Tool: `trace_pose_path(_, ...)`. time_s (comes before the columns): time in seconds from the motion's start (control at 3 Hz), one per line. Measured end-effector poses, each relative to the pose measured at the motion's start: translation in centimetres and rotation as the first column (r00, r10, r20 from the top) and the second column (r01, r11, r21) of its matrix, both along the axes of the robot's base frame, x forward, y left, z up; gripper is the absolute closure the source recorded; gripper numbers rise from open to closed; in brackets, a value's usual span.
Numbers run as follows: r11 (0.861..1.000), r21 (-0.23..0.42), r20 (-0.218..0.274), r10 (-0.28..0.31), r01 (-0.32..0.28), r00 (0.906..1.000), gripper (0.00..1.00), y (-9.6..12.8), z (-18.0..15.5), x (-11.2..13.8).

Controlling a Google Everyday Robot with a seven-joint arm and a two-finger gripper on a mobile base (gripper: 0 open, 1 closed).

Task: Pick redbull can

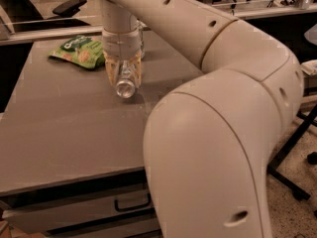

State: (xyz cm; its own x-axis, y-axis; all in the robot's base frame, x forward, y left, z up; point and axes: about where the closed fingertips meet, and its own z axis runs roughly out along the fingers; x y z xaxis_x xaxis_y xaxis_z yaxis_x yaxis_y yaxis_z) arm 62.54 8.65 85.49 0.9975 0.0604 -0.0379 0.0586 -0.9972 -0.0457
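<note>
While my arm [223,123] reaches across the grey table [59,148], my gripper [124,79] points straight down over the far part of the tabletop, wrist approx vertical. The redbull can [125,88] lies on its side on the table right under it, round end facing the camera, body running away beneath my wrist. My fingers [110,69] are closing, one on each side of the can but not yet pressed against it, so I don't have it pinched btwn them yet; the can rests on the surface, not lifted. A green snack bag [81,51] lies flat near the table's far edge, just beside my gripper but not touching it or the can. A drawer w/ a dark handle [132,205] sits below the table's front edge. An office chair [69,6] stands beyond the table.
</note>
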Motion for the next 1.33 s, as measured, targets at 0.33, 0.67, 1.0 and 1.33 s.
trace_pose_path(0.33, 0.999, 0.007, 0.061, -0.048, 0.048, 0.9970, 0.83, -0.1, 3.7, -1.5)
trace_pose_path(0.67, 0.992, 0.090, 0.107, -0.101, 0.092, 0.9891, 1.00, -0.8, 9.1, -3.8)
trace_pose_path(1.0, 0.985, 0.145, 0.128, -0.115, 0.097, 0.9851, 1.00, -0.4, 10.8, -4.2)
trace_pose_path(1.33, 0.981, 0.168, 0.149, -0.119, 0.093, 0.9817, 1.00, 0.3, 10.7, -3.4)
